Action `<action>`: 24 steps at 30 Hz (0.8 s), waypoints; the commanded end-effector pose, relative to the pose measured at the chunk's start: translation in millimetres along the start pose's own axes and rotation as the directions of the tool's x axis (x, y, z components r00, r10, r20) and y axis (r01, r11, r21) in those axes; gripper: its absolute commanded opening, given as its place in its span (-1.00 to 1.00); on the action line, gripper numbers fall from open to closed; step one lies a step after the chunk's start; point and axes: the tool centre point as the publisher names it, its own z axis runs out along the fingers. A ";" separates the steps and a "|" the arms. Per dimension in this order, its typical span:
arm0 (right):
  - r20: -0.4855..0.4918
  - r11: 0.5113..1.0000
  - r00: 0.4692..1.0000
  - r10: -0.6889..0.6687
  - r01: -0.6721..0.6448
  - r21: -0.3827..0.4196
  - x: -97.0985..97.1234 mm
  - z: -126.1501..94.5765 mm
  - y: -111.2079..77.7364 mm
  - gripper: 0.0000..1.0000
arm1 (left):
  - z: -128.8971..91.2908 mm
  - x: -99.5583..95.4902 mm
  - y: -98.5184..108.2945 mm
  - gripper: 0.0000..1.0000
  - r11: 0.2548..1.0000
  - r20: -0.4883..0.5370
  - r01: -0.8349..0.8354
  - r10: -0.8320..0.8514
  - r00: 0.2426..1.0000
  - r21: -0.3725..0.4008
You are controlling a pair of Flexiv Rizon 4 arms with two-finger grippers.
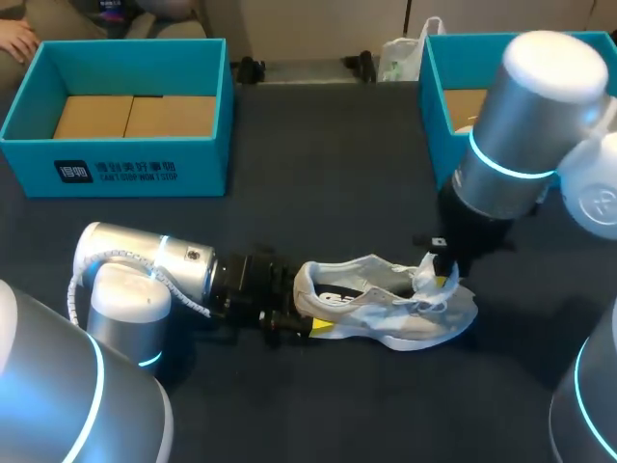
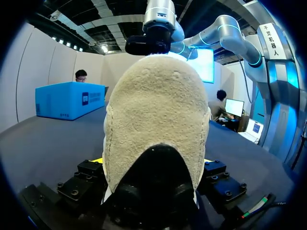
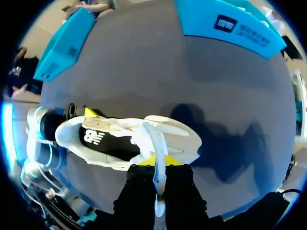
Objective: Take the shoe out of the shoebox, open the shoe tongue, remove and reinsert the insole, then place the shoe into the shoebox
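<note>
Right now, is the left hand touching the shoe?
Touching. The left wrist view shows the heel of the shoe wedged between both fingers of the left hand, with no gap on either side.

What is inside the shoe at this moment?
A black insole with a white mark lies inside the shoe. Its front part is hidden under the tongue.

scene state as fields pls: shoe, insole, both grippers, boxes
shoe: on the table, outside both boxes
left gripper: shut on the shoe's heel
right gripper: shut on the tongue, from above
insole: dark, inside the shoe
left shoebox: open, no shoe inside
right shoebox: open, inside mostly hidden by the right arm
</note>
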 end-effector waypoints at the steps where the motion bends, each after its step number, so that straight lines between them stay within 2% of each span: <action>1: -0.233 1.000 0.972 -0.017 0.012 -0.022 -13.8 5.9 -4.5 -1.00 | -0.4 0.2 0.3 -1.00 1.000 0.002 0.000 0.000 1.000 0.000; 5: -0.300 0.999 0.953 -0.035 0.025 -0.036 -21.1 15.6 -7.2 -1.00 | -0.4 0.2 0.3 -1.00 1.000 0.002 0.000 0.000 1.000 0.000; 14: -0.339 1.000 0.941 -0.026 0.021 -0.018 -28.1 33.5 -8.2 -1.00 | -0.4 0.2 0.3 -1.00 1.000 0.002 0.000 0.000 1.000 0.000; 15: -0.340 1.000 0.940 -0.023 0.017 -0.021 -28.1 32.4 -8.8 -0.95 | -0.4 0.2 0.3 -1.00 1.000 0.002 0.000 0.000 1.000 0.000; 17: -0.327 0.999 0.945 -0.023 0.014 -0.029 -28.9 27.4 -9.4 -0.38 | -0.4 0.2 0.3 -1.00 1.000 0.002 0.000 0.000 1.000 0.000; 19: -0.305 0.999 0.952 -0.020 0.009 -0.038 -30.6 22.2 -9.8 -0.10 | -0.4 0.2 0.3 -1.00 1.000 0.002 0.000 0.000 1.000 0.000; 24: -0.258 0.999 0.966 -0.014 0.001 -0.049 -37.9 9.1 -10.4 -0.06 | -0.4 0.2 0.3 -1.00 1.000 0.002 0.000 0.000 1.000 0.000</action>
